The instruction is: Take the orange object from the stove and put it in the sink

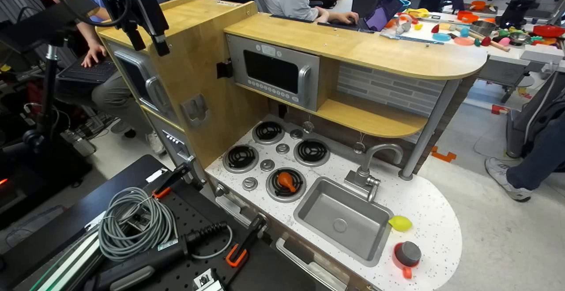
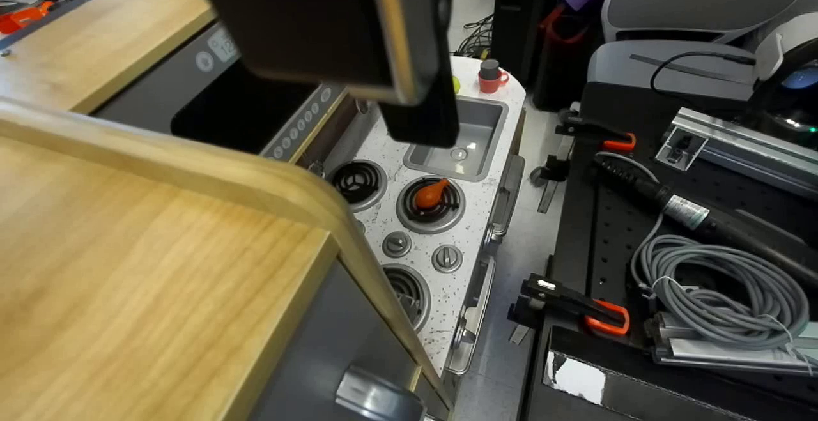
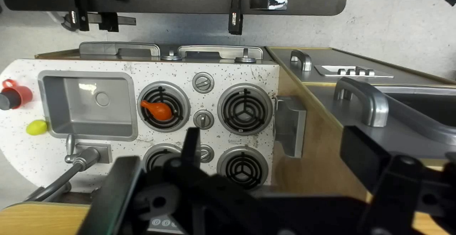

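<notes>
Hand [image 3: 273,140] spread, nothing held. Wrist view: orange object [image 3: 160,111] rests on a burner [image 3: 166,93] of the stove [image 3: 213,97], narrow end toward 10 o'clock, sink [image 3: 85,107] at 9. Likely light, smooth; may roll; grip across fat end.

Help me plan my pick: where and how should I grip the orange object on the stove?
I'd grip the orange object by its bulging body, coming from above and closing across its length. It lies on a burner, its narrow neck toward the sink; the body likely offers more surface, and the wrist view shows its top uncovered.
</notes>
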Available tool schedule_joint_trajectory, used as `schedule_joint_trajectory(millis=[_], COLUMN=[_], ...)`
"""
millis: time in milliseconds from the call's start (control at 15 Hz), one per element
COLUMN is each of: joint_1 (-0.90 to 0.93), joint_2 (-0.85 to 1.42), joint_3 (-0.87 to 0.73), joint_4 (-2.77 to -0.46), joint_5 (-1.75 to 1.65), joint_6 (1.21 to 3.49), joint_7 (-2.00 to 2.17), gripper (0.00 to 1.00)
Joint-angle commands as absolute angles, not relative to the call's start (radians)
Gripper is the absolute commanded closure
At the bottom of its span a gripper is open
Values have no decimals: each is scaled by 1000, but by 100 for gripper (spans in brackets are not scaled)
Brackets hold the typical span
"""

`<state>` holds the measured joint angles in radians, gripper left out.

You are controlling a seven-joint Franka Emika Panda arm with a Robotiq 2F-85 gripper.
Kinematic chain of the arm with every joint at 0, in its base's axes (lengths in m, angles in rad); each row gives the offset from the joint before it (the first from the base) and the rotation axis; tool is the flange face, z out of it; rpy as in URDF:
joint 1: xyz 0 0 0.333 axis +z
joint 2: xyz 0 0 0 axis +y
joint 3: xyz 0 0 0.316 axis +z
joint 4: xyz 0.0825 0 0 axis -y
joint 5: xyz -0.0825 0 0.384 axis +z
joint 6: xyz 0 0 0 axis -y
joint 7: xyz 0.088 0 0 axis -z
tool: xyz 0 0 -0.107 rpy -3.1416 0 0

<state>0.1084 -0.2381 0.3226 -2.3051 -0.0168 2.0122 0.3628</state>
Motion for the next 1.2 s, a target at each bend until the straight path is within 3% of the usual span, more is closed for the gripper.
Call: schedule_joint_trajectory(millis=[0,467,1133], joint_1=[134,117,24], joint_2=[-236,-239,-162], joint_3=[298,247,19], joint_4=[-2304,-2333,-2492], joint_5=[-23,-41,-63], joint_6=[2010,2055,2425], joint_7=[368,252,-111], gripper=[0,0,0])
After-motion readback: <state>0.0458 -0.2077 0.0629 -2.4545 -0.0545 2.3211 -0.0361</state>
